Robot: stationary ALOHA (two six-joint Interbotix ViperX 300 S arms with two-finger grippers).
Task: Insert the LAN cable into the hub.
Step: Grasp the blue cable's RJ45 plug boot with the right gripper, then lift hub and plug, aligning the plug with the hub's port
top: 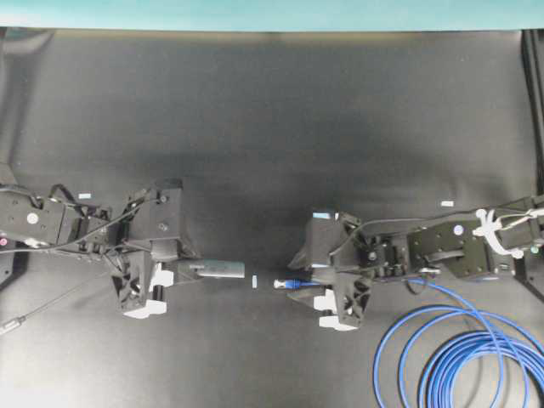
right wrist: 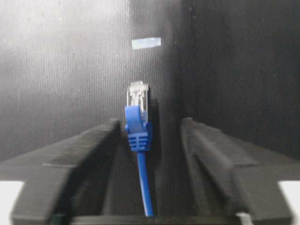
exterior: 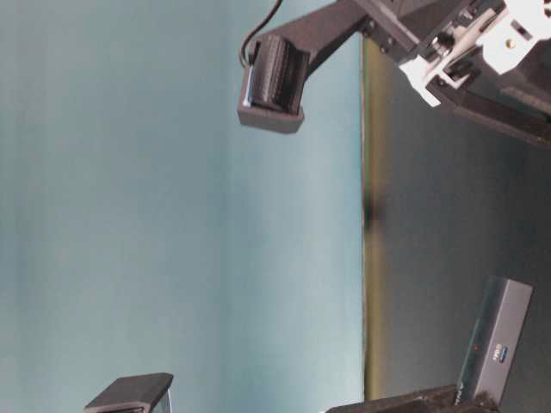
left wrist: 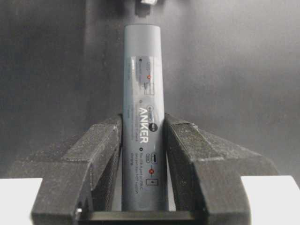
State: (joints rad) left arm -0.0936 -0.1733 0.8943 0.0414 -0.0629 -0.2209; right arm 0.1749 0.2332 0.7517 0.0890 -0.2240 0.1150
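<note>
**Hub held, cable plug lying between parted fingers**

The hub [left wrist: 142,117] reads "ANKER" in white down its slim grey metal face, with smaller print and port icons too fine to read. The left hand [left wrist: 143,154] is clamped on it, its rough black fingers [left wrist: 101,154] pressed to both long sides; the lower end is cut off by the frame. From overhead the hub [top: 217,270] sticks out level toward the centre of the dark, finely woven worktop [top: 272,127].

The LAN cable [right wrist: 140,140] lies between the fingers of the right hand [right wrist: 151,136], its clear plug pointing away and its ribbed blue boot nearer the left finger. The fingers stand apart, with a visible gap on the other side; whether the boot touches the near one cannot be told. Overhead, the plug [top: 289,284] faces the hub, with a small pale tape mark [top: 256,279] between them. The cable's loops [top: 463,357] run off the frame's lower right corner.

The table-level view is turned sideways and shows only parts of the arms.
</note>
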